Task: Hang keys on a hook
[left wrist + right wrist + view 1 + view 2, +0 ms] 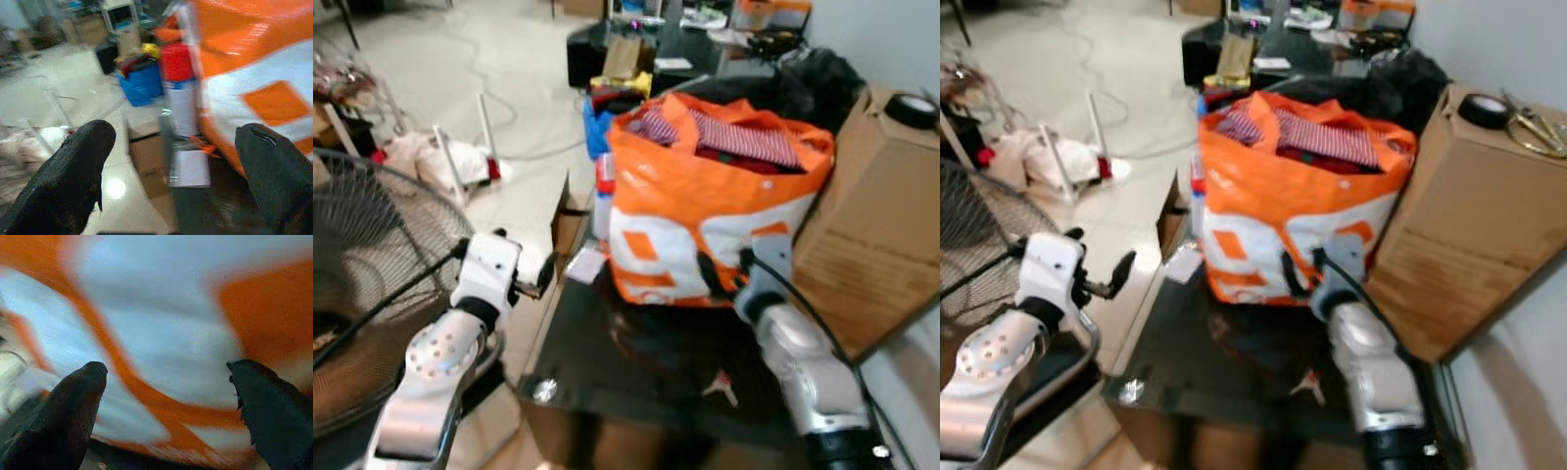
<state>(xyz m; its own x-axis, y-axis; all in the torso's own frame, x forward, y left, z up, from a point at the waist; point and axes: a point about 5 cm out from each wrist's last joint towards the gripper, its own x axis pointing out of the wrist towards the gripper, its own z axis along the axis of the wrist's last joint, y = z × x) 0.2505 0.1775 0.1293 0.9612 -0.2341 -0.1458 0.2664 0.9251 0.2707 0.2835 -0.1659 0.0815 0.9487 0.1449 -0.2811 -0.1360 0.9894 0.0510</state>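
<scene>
We look down on a dark glass-topped surface [578, 343] that carries a large orange-and-white woven plastic bag [705, 211] stuffed with striped cloth. Our right gripper [724, 271] is raised just in front of the bag's lower face, its two black fingers spread apart with nothing between them; in the right wrist view those fingers [68, 411] frame the bag's blurred orange and white panels at very close range. Our left gripper [543, 274] hangs beyond the surface's left edge, over the pale tiled floor [460, 59], and its fingers are likewise spread and empty. In the left wrist view the left fingers [68, 171] bracket a red-capped white spray can [181, 93] standing beside the bag, with a blue container [142, 83] behind it.

A small pale, key-like object [722, 387] lies on the dark surface near its front edge, just left of our right forearm; it is too small and blurred for us to say what it is. A tall brown cardboard box [876, 225] stands right of the bag, touching it, with a roll of black tape [911, 110] on top. A black wire fan guard [362, 264] sits at our left.
</scene>
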